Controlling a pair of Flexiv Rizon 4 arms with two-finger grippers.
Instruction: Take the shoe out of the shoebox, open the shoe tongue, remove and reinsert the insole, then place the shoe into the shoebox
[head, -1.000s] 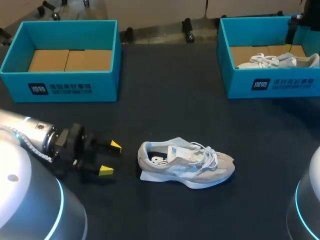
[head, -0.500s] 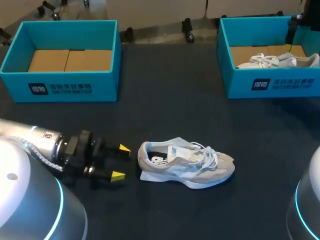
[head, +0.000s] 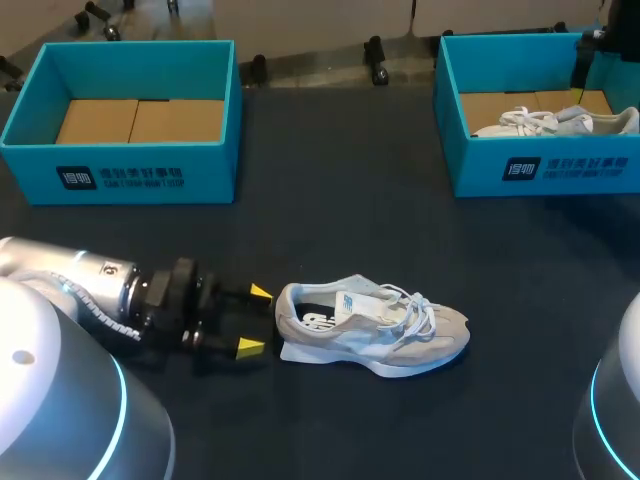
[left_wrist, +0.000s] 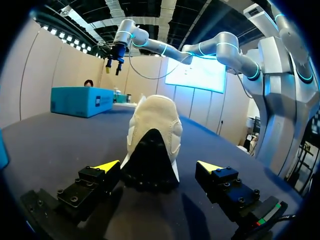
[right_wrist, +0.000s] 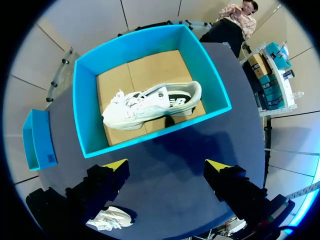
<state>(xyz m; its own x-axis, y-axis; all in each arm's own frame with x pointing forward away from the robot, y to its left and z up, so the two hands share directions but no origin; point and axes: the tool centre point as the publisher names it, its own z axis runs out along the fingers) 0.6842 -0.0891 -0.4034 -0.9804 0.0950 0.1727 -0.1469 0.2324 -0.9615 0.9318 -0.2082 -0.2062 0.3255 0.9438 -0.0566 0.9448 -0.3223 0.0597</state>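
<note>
On the dark table (head: 340, 200), between the two teal shoeboxes and well apart from both, the shoe (head: 375, 335) stands on its sole with its heel toward the left pincer (head: 255, 320) and its toe pointing away. That pincer is spread wide and low over the table, its yellow tips just beside the heel and, as far as I can tell, not touching it. The step in hand looks like grasping the shoe by its heel. To do that well, the fingers should slide in on both sides of the heel counter, level with it, and close gently, because a push from one side would skate the light shoe across the smooth cloth-like surface. The upper is soft grey suede and pale mesh that will give under pressure, while the rounded heel with its dark panel (left_wrist: 150, 160) is the stiffer place to hold. The loose white laces (head: 420, 315) could snag a fingertip. The right pincer (right_wrist: 167, 167), also spread and holding nothing, hangs high above the right shoebox (head: 545, 170), where a second white shoe (head: 555, 122) lies on the cardboard floor. The left shoebox (head: 120, 175) shows only its cardboard floor — stiff walls, open top.
</note>
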